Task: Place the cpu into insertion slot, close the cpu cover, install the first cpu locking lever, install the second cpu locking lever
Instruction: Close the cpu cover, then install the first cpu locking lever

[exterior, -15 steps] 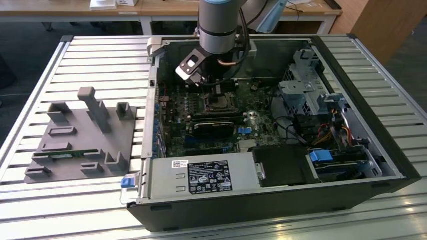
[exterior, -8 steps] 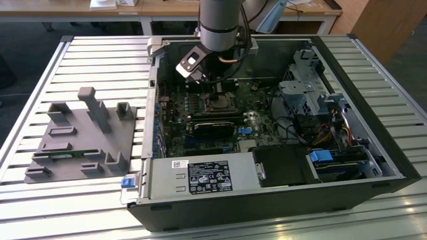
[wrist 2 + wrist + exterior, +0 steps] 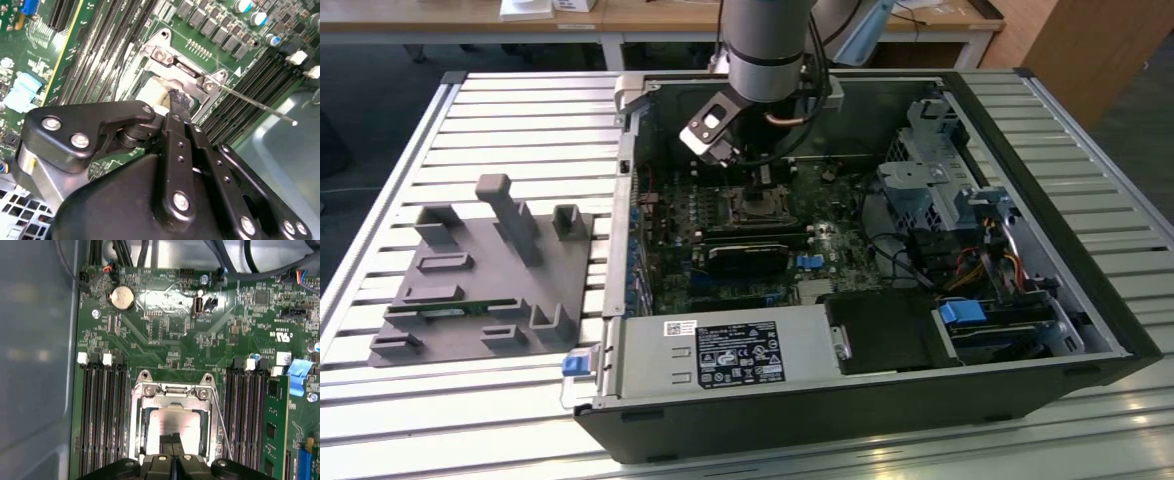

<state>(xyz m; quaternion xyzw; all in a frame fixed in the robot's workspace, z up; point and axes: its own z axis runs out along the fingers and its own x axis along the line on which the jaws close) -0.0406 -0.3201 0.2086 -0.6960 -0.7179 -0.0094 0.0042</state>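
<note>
One arm reaches down into the open computer case [image 3: 1067,330] in the upper middle of the exterior view, and the insertion slot [image 3: 758,207] sits just below it, near the centre of the frame. In the first wrist view the cpu [image 3: 175,422] lies seated in the socket. Its silvery top shows through the cut-out of the cpu cover [image 3: 150,402], which lies flat over it. The gripper [image 3: 172,441] stands directly over the chip, at the edge of the cut-out farthest from the cover's hinge. Its jaws are pressed together with only a thin seam between them, and nothing is clamped in that seam. In the second wrist view the dark fingertips [image 3: 178,102] appear to touch the metal at the cover's opening, though the exact contact is hard to make out. A thin wire locking lever [image 3: 260,106] runs out from one corner of the cover and slants across the neighbouring memory slots [image 3: 260,75], unlatched. On the slatted table [image 3: 520,110], a grey fixture [image 3: 480,290] lies at the exterior view's left, close beside the case.
</note>
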